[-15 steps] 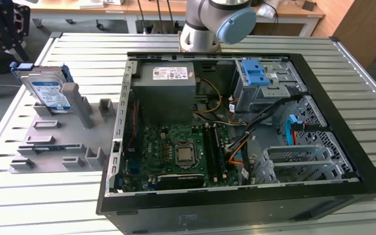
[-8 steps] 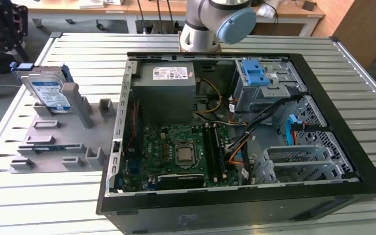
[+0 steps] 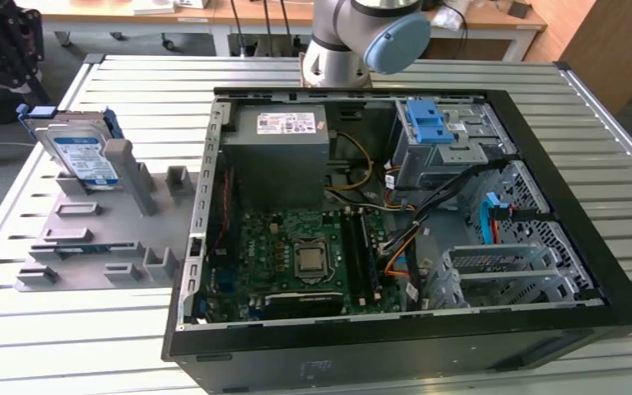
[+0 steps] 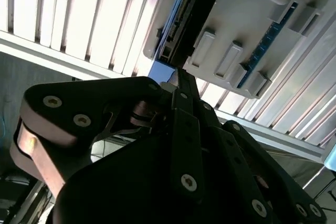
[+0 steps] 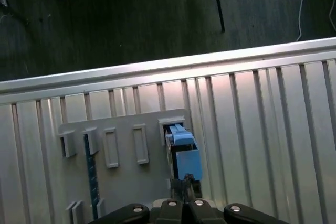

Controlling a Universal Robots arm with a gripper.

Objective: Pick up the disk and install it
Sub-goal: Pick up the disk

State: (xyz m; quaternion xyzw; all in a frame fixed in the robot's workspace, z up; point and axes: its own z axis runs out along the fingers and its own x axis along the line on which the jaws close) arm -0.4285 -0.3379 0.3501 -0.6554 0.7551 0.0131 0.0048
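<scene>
The disk (image 3: pixel 80 152) stands on edge in a slot of the grey holder (image 3: pixel 96 239) at the exterior view's left, its white-and-blue label showing and its blue carrier frame around it. In the first wrist view the disk's blue frame (image 5: pixel 184 153) sits just beyond my gripper (image 5: pixel 185 183), whose black fingers are pressed together with nothing between them. The second wrist view has the same shut gripper (image 4: pixel 178 74) pointing at the disk's dark connector edge (image 4: pixel 191 19) beside the holder (image 4: pixel 236 40). Gripper and disk stay apart.
An open computer case (image 3: pixel 201 247) lies on the slatted metal table (image 3: pixel 624 148), with a grey power-supply box (image 3: pixel 277 156), a metal cage with a blue latch (image 3: pixel 437 123) and a green motherboard (image 3: pixel 305 255) inside. The arm's base (image 3: pixel 349 41) stands behind the case.
</scene>
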